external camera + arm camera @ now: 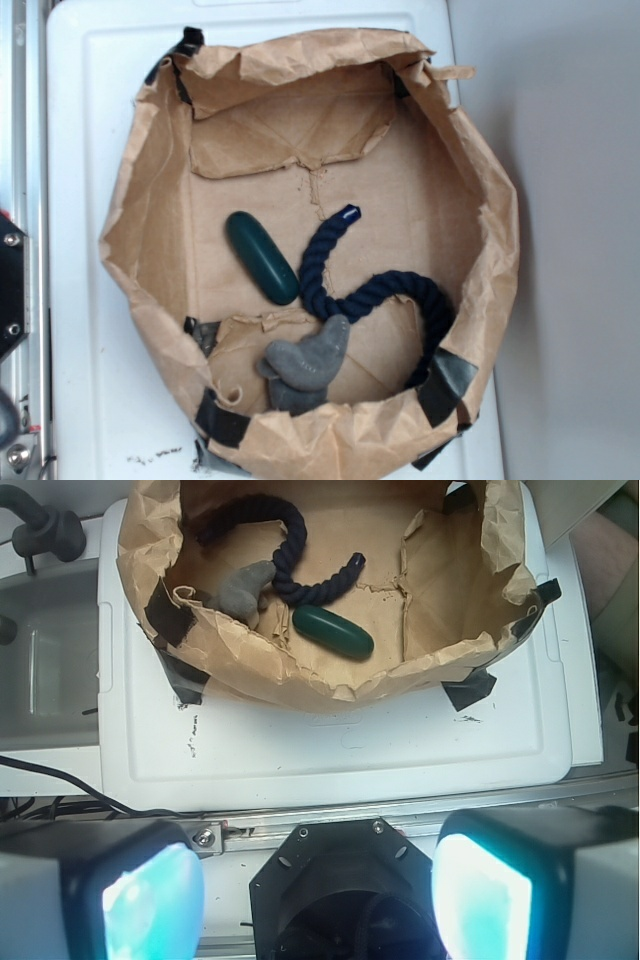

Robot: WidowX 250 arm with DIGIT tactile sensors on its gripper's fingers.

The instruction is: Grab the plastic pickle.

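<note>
One plastic pickle (333,632) lies in paper bin (300,685), well apart from tool (318,885); fingers spread, empty.

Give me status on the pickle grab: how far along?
Done: nothing visible yet. The plastic pickle lies untouched on the paper bag's floor, beside the blue rope and grey plush toy. In hand: nothing; the gripper is open, outside the bag. Left: approach, descend, close, lift.

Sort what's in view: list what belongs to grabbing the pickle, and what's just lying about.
For the job: plastic pickle, gripper, open and away from the bag.
Lying about: navy rope, grey plush toy, brown paper bag holding them all.
</note>
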